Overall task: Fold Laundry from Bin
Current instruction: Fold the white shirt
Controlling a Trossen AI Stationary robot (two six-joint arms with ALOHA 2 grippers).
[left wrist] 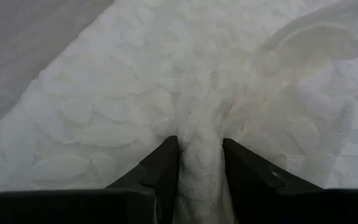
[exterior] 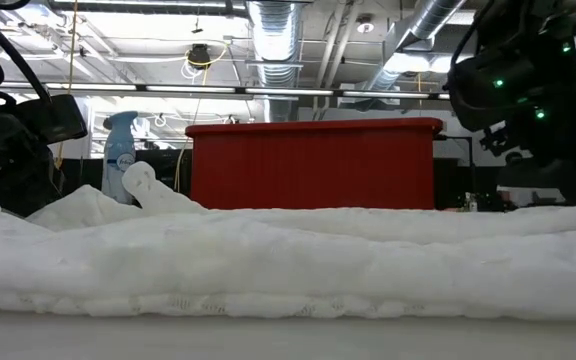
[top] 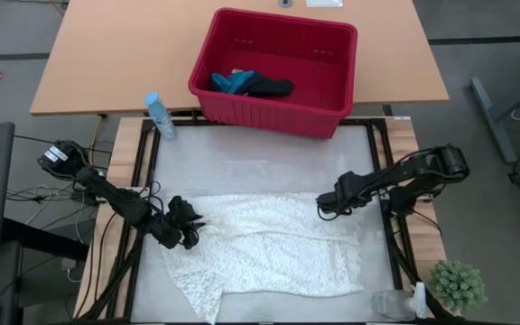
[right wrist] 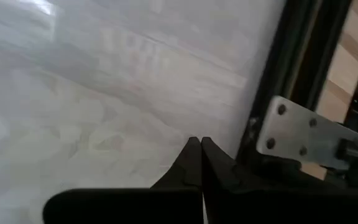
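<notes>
Left claw: closed on a bunched ridge of the large white lacy cloth; its dark fingers stand a little apart with the fabric pinched between them, at the cloth's left edge.
Right claw: fingertips pressed fully together at the cloth's upper right corner, close to the black frame rail. You cannot confirm from the wrist view that any fabric sits between the tips.
White cloth position: spread across the pale mat on the desk, rumpled, with one lobe trailing toward the near edge.
Bin position: the red rectangular plastic basket stands at the far side, still holding the small teal-blue cloth and the dark navy cloth.
Risk 1, empty grasp: if the right claw closed beside the hem (thin lace gives little to bite on), a lift would raise only the left side and the cloth would skew.
Risk 2, slip: the left hold is on a loose bunch, not a flat hem; a quick pull could let the ridge slide out.
Risk 3, snag: the open lace may catch on the frame rail or its metal bracket beside the right claw.
Risk 4, uneven fold: the trailing lobe may drag and fold under itself.
Bystanders: a pale blue spray bottle and a small green potted plant stand at the mat's corners, within reach of a swept cloth.
</notes>
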